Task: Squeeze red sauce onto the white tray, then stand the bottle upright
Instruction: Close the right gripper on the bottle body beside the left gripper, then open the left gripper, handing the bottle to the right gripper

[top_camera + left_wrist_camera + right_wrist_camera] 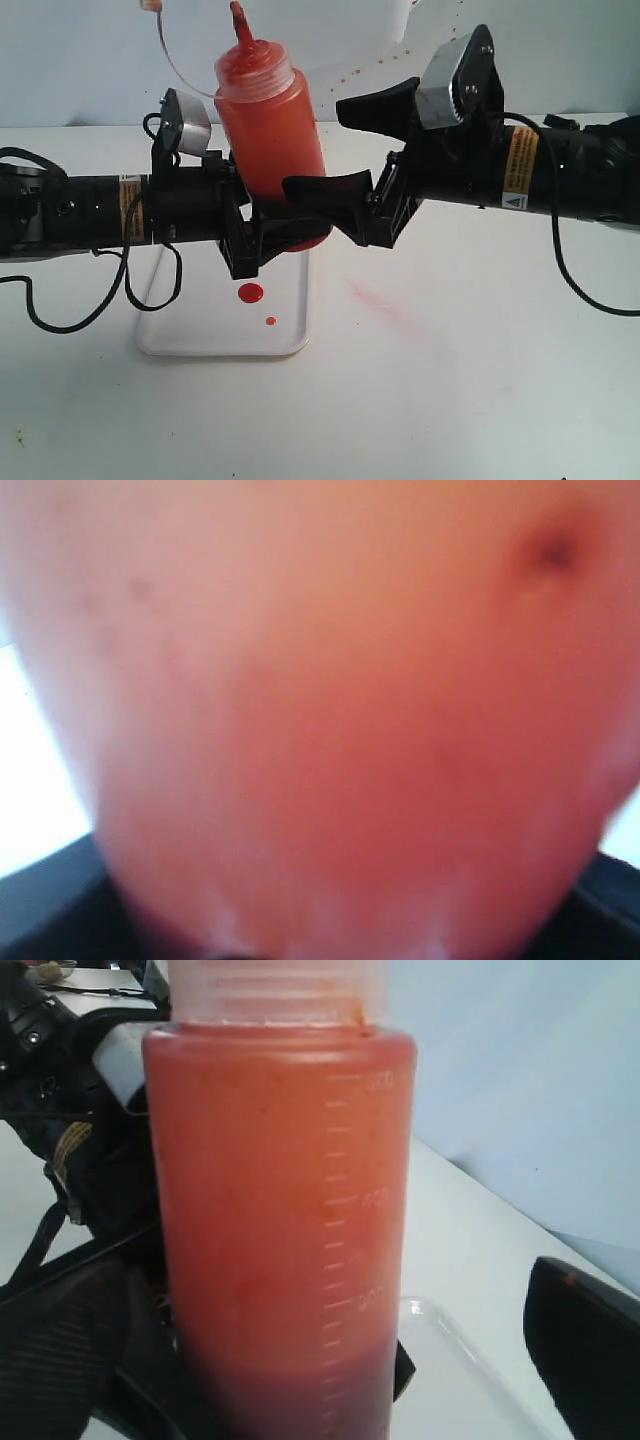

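Faint scale numbers on the bottle (270,1240), perhaps 200

Robotics laboratory test bench. Evidence: plain white table (450,400); pale blank backdrop (80,60) behind table; two black cabled arms (585,170) with warning labels (519,165) over table.

You see a big white table (470,400) that fills the low part of your view. Behind it stands a plain, pale blue wall (80,60). Bright, even light falls on both. A faint pink smear (385,305) lies on the table, and tiny red dots (352,75) mark the wall.
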Robot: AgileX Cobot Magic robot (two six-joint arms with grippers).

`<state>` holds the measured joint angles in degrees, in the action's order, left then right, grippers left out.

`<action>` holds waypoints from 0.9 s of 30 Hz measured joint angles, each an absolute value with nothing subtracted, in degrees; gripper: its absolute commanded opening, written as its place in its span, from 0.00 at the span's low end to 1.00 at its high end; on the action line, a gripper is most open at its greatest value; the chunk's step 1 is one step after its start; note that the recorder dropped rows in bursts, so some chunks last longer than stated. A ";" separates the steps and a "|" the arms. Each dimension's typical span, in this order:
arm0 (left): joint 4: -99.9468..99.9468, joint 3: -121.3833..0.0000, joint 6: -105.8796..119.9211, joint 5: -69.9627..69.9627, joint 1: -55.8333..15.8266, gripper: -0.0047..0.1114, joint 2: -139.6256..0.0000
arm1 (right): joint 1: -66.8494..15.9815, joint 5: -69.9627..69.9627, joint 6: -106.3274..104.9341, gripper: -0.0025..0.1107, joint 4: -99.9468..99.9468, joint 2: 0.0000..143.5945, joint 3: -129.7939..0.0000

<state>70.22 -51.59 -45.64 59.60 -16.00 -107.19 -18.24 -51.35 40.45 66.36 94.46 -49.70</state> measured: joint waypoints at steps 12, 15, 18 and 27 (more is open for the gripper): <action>78.19 -54.21 -50.18 59.60 -16.00 0.04 -107.19 | -18.77 -51.48 40.45 0.89 66.84 94.46 -49.70; 79.22 -54.21 -50.67 59.72 -16.09 0.04 -107.19 | -19.38 -51.48 40.45 0.89 66.84 94.46 -49.70; 79.77 -54.21 -50.79 59.97 -17.02 0.04 -107.19 | -19.39 -51.72 40.45 0.89 66.71 94.46 -49.70; 79.90 -54.93 -50.79 60.21 -20.66 0.04 -107.19 | -19.67 -52.72 40.45 0.81 66.72 94.46 -49.70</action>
